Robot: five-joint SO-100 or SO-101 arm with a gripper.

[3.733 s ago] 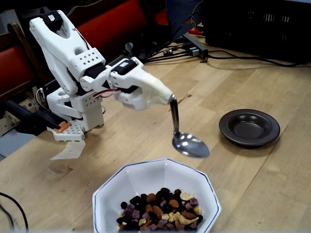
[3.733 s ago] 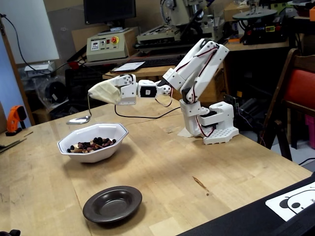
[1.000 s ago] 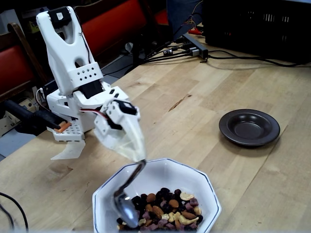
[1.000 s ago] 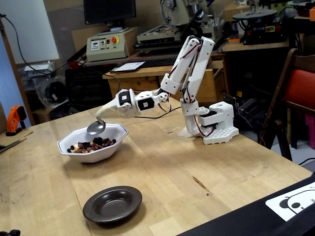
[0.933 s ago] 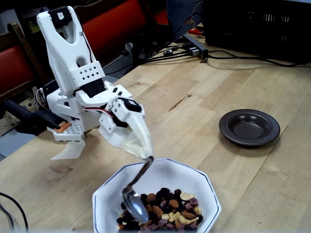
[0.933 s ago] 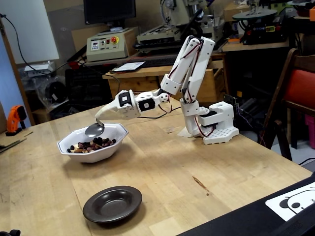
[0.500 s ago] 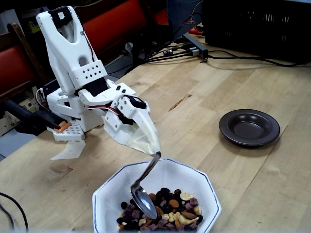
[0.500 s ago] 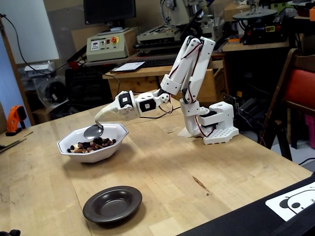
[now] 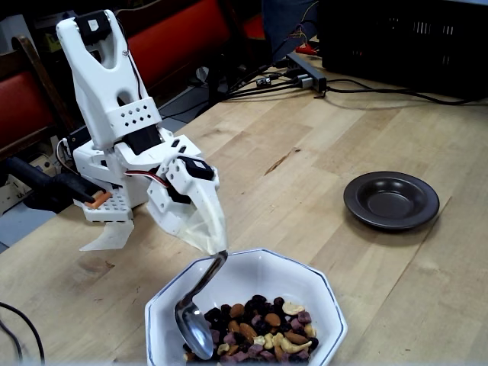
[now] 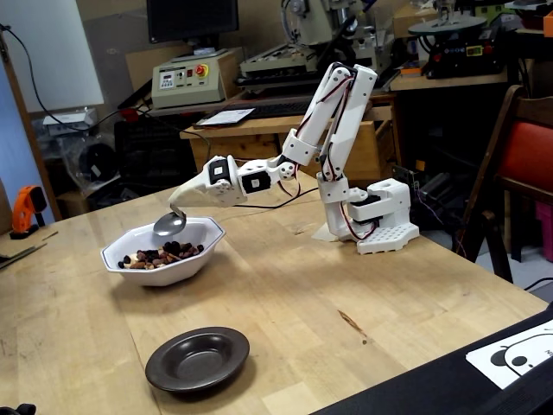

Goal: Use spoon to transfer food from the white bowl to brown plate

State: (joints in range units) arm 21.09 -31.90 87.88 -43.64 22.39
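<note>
The white gripper (image 9: 216, 245) (image 10: 176, 205) is shut on the handle of the silver spoon (image 9: 194, 326) (image 10: 169, 223). The spoon hangs down into the white octagonal bowl (image 9: 293, 274) (image 10: 205, 240), its oval end at the left inner side, beside the food (image 9: 255, 332) (image 10: 155, 254) of nuts and dried fruit. No food shows on the spoon's shiny face. The brown plate (image 9: 391, 200) (image 10: 197, 358) stands apart from the bowl, with nothing in it.
The arm's white base (image 9: 114, 194) (image 10: 371, 220) sits on the wooden table. Black cables (image 9: 358, 90) and a dark crate (image 9: 404, 38) lie at the table's far edge. A chair with a red back (image 10: 518, 164) stands beside the table.
The spoon swung to the bowl's middle over the food, then back to the left inner side and slightly lower. Earlier it hung above the table between bowl and plate.
</note>
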